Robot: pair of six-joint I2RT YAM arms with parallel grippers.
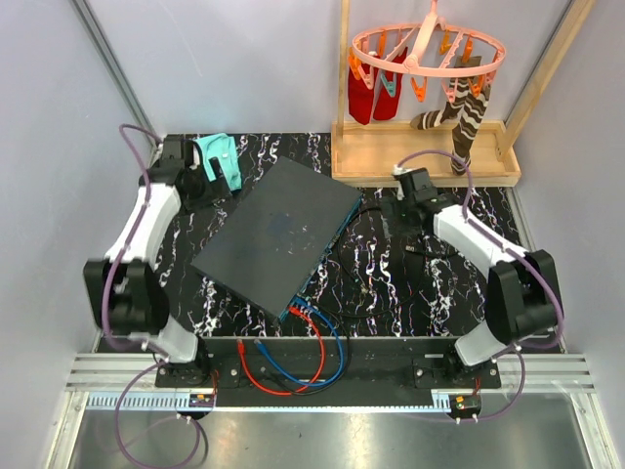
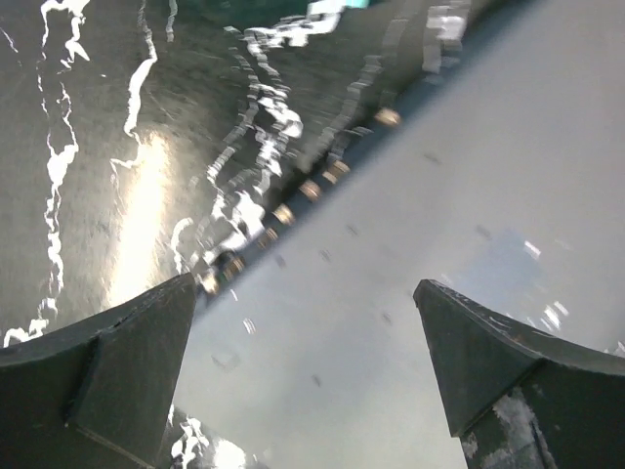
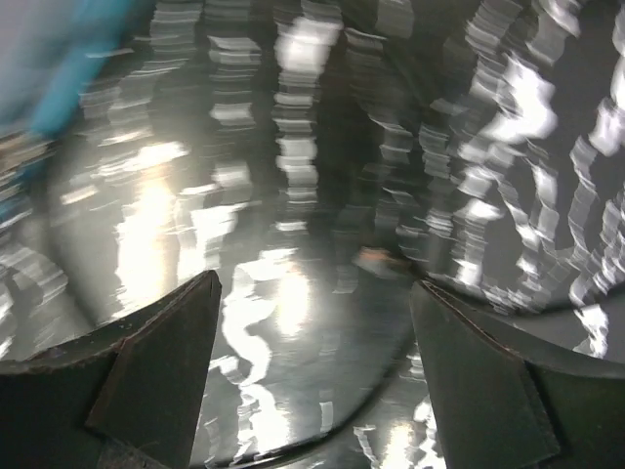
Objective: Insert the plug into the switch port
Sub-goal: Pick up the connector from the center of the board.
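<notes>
The switch (image 1: 278,234), a flat dark grey box, lies slantwise mid-table with its teal-blue socket edge (image 1: 327,254) facing right. My left gripper (image 1: 217,186) hovers open over the switch's far left corner. Between its fingers shows the grey top (image 2: 410,244) and a side with brass screws. My right gripper (image 1: 402,195) stands open with nothing between its fingers, to the right of the teal edge (image 3: 78,68). A black cable (image 1: 369,210) runs from that edge toward it. The right wrist view is blurred. A small pale piece (image 3: 376,259) on the cable (image 3: 469,362) may be the plug.
Red and blue cables (image 1: 293,362) loop from the near end of the socket edge over the table's front. A folded teal cloth (image 1: 220,156) lies at the back left. A wooden tray (image 1: 420,156) at the back right carries a pink hanger (image 1: 430,49) of socks.
</notes>
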